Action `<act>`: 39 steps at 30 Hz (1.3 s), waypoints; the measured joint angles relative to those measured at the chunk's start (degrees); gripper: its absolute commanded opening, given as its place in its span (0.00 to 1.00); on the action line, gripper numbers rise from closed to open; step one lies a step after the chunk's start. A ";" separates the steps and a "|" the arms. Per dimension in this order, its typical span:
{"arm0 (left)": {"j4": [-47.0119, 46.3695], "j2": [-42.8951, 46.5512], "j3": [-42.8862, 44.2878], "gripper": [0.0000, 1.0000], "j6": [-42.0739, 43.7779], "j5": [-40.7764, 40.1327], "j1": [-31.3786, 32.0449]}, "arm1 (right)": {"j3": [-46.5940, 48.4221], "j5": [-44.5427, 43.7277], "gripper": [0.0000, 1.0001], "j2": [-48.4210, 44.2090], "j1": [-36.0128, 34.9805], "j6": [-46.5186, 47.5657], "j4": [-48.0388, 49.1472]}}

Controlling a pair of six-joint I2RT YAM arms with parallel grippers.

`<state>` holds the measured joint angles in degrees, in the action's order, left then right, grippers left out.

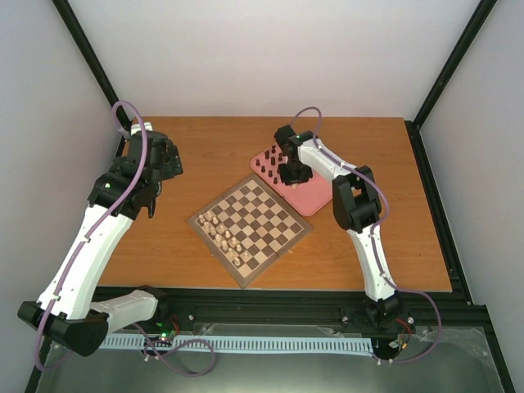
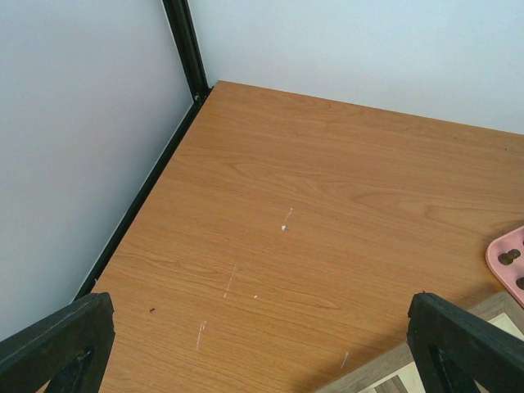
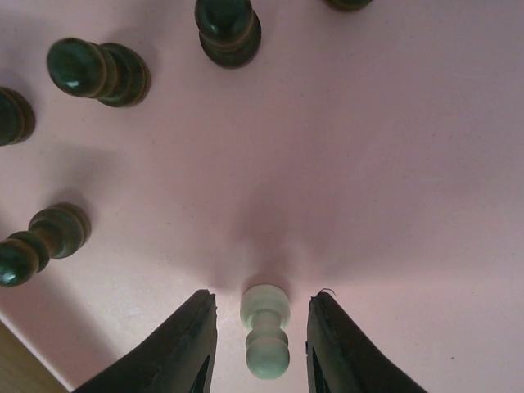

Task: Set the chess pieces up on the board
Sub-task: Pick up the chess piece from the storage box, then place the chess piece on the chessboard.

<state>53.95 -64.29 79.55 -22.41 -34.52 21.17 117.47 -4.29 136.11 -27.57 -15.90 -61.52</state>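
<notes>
The board [image 1: 270, 214] lies turned diamond-wise at the table's centre, with cream chess pieces [image 1: 223, 233] standing along its left side. Dark pieces [image 1: 273, 160] stand on a pink tray [image 1: 307, 195]. My right gripper [image 1: 293, 173] is down over that tray. In the right wrist view a cream pawn [image 3: 264, 336] stands upright between my right gripper's [image 3: 262, 348] fingers [image 3: 184, 348], with a gap on each side. Dark pieces [image 3: 98, 72] stand beyond it. My left gripper [image 2: 262, 360] hovers open over bare table, holding nothing, left of the board's corner [image 2: 393, 372].
The pink tray [image 3: 393, 164] touches the board's upper right edge, and its corner shows in the left wrist view [image 2: 508, 258]. Black frame posts stand at the table's back corners, with white walls behind. The wooden table [image 1: 368, 147] extends around both.
</notes>
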 measured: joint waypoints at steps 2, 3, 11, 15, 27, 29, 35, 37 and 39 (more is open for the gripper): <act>0.00 -0.02 0.00 1.00 0.00 -0.02 0.00 | 0.00 -0.02 0.26 0.26 0.02 0.02 -0.04; 0.00 -0.02 0.00 1.00 0.02 -0.04 0.00 | 0.00 -0.02 0.23 0.35 0.00 0.07 -0.04; 0.00 -0.02 0.00 1.00 0.02 -0.20 0.00 | 0.00 -0.20 0.03 0.55 0.02 -0.09 -0.44; 0.00 -0.02 0.00 1.00 0.00 -0.20 0.00 | -0.20 0.04 0.03 0.20 0.00 0.02 -0.72; -0.11 -0.37 0.00 1.00 0.04 -0.15 0.00 | -14.05 -1.22 0.03 -25.18 -12.79 -2.14 -3.56; -0.15 -0.50 0.00 1.00 0.04 0.13 0.00 | -18.23 -0.76 0.03 -29.27 -19.04 -3.43 -3.87; -0.39 -1.01 0.00 1.00 0.02 0.55 0.00 | -28.59 0.04 0.03 -31.52 -33.46 -7.91 -3.98; -0.44 -1.55 0.00 1.00 0.00 1.40 0.00 | -34.45 1.22 0.03 -31.71 -36.65 -10.16 -1.88; -0.44 -1.60 0.00 1.00 -0.04 1.68 0.00 | -35.15 1.29 0.03 -31.76 -37.18 -10.47 -0.90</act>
<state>53.52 -65.89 79.55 -22.46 -32.84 21.17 82.32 -3.01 104.36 -64.75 -26.37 -62.41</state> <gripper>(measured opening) 0.998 0.102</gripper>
